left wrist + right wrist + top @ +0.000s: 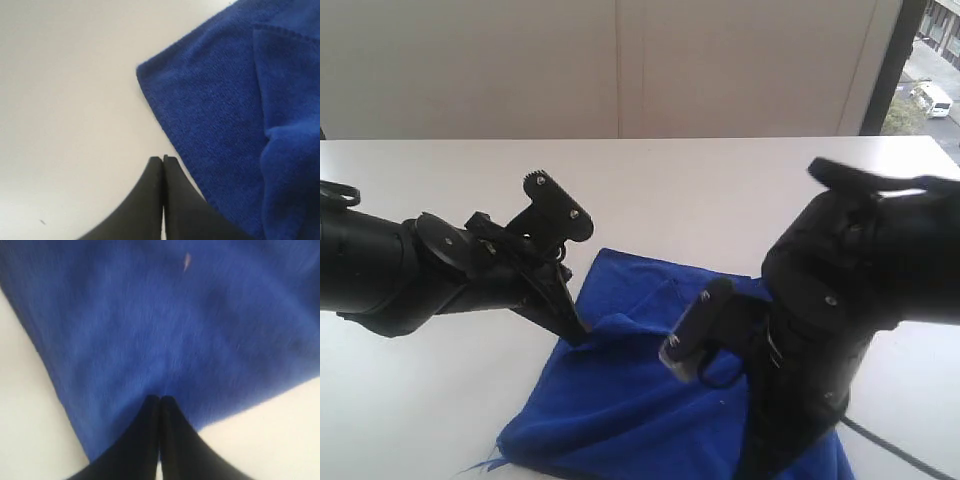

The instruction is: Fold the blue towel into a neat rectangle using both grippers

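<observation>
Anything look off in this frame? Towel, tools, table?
The blue towel is rumpled and lies diagonally on the table. It has a raised crease beside the left tool and loose threads at its lower-left corner in the exterior view. Both tools are shut; the right tool is over cloth.

We're up high with the exterior camera, looking down across the table (720, 180) toward a pale wall (620, 60), with a window (930, 80) at the far right. It sits close in. Over to the left wrist camera: we're sighting along the left gripper (163, 159) onto the tabletop, very near, with the towel (225, 115) edge alongside. On the right wrist camera we're sighting along the right gripper (160, 399), nearer still, and blurred cloth fills most of the frame. All three views share the towel.
</observation>
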